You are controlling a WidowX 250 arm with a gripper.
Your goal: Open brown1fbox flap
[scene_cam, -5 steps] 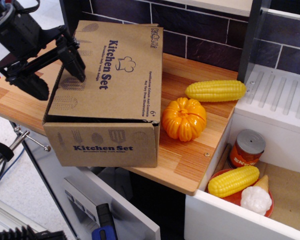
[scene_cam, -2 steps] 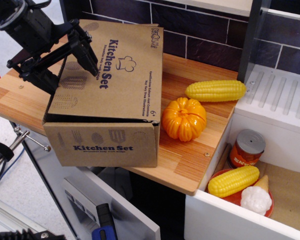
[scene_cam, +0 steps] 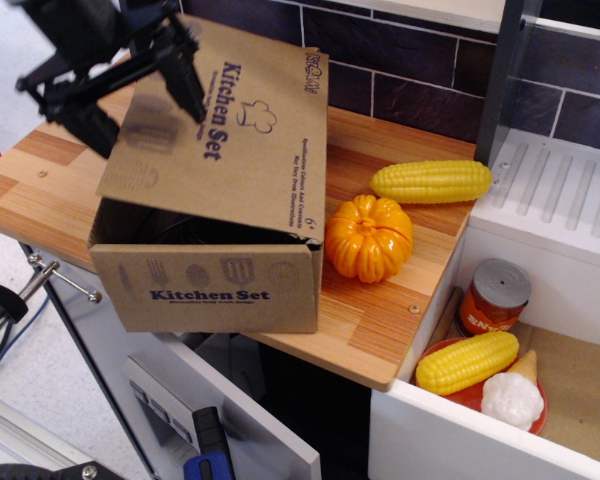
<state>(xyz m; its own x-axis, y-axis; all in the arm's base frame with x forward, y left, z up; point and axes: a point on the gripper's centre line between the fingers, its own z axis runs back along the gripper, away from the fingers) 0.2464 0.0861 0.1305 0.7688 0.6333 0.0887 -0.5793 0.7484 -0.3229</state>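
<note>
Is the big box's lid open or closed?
Partly open. The flap tilts up on its left side under the tool, leaving a dark gap above the box front wall.

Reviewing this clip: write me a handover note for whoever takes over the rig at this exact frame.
Gripper: at the upper left of the flap, fingers against its left part; whether it clamps the panel cannot be told.
Box: on the wooden counter, beside the orange pumpkin, not touching it clearly.
Done: flap partly raised, its left edge lifted, a dark gap open above the front wall.
Left: swing the flap on over its hinge on the pumpkin side until the box stands open, then let go. Watch the pumpkin and the corn beyond the hinge.
</note>
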